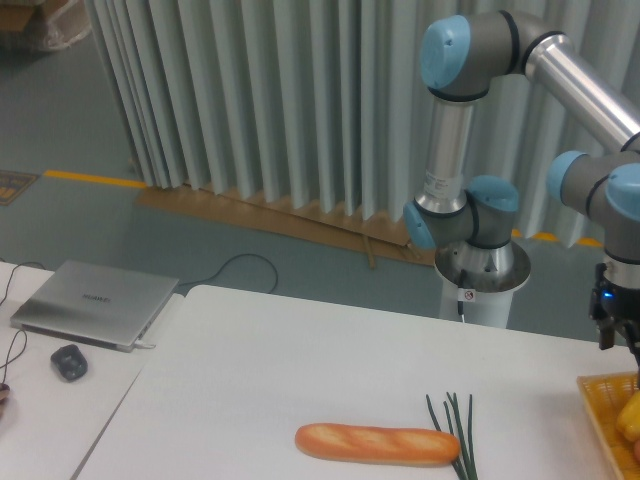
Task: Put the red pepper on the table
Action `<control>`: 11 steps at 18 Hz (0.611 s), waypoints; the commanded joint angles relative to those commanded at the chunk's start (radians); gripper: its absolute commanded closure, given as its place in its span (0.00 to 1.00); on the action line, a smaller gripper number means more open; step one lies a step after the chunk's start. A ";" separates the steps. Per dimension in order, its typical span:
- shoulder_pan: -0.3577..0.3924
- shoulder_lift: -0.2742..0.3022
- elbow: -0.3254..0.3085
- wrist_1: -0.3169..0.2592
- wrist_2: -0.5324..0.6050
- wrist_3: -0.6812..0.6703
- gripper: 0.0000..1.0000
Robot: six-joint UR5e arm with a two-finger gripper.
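White and bare over most of its top, the table (260, 370) carries an orange-brown baguette (376, 444) lying lengthwise near the front edge, with a few green chive stalks (456, 432) touching its right end. At the far right edge a woven basket (600, 415) sits on the table, with yellow produce (630, 415) showing inside it. The tool (630, 350) hangs just above the basket, cut off by the picture's edge, so I cannot tell whether its jaws are apart or closed. The red pepper is not clearly visible; a reddish sliver at the lower right corner may be it. A grey laptop (92, 300) and a dark mouse (69, 362) rest on the smaller desk (50, 425) at the left.
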 joint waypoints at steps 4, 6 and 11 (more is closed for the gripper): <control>0.015 -0.037 0.002 0.038 0.002 0.002 0.00; 0.012 -0.061 0.002 0.064 0.002 -0.001 0.00; 0.011 -0.107 0.022 0.074 0.000 -0.001 0.00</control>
